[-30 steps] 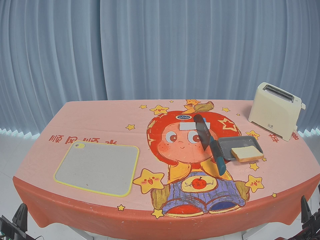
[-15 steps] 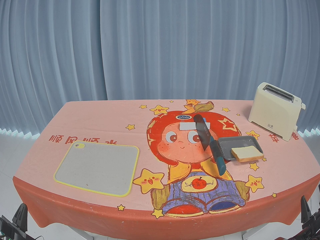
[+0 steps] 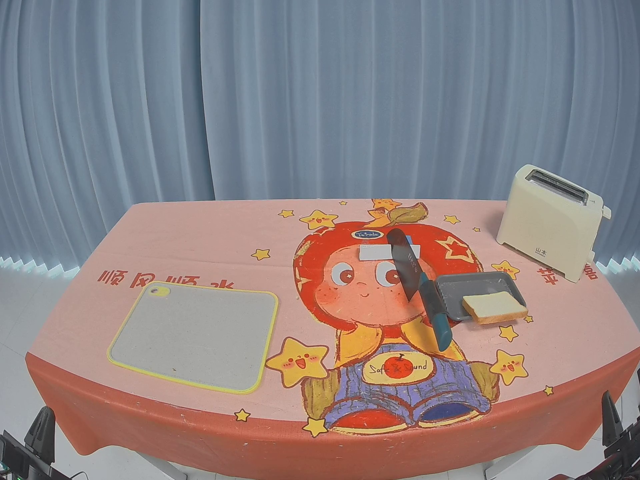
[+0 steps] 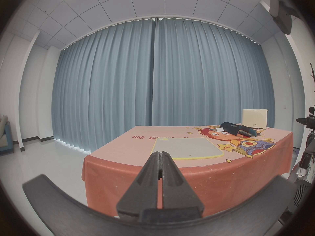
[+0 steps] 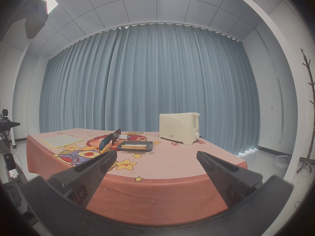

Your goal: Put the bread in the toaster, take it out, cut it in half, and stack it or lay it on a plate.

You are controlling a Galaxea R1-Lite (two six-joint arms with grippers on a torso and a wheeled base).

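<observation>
Head view, left to right: the cutting board (image 3: 193, 336) lies well to the left of the toaster (image 3: 550, 221). The knife (image 3: 420, 288) lies between them. The bread (image 3: 495, 307) lies flat on the grey tray (image 3: 460, 285), near the toaster, to its left and closer to the robot. The left gripper (image 4: 160, 154) hangs off the tabletop (image 3: 200, 248), far left of the toaster, its fingers pressed together on nothing. The right gripper (image 5: 156, 153) hangs off the tabletop on the toaster's side, fingers spread wide and empty, well apart from the bread. The pick-up likely falls to the right arm. It should pinch the soft slice lightly by one edge, clear of the knife handle, then turn it upright and line it up with the toaster's slot before lowering.
</observation>
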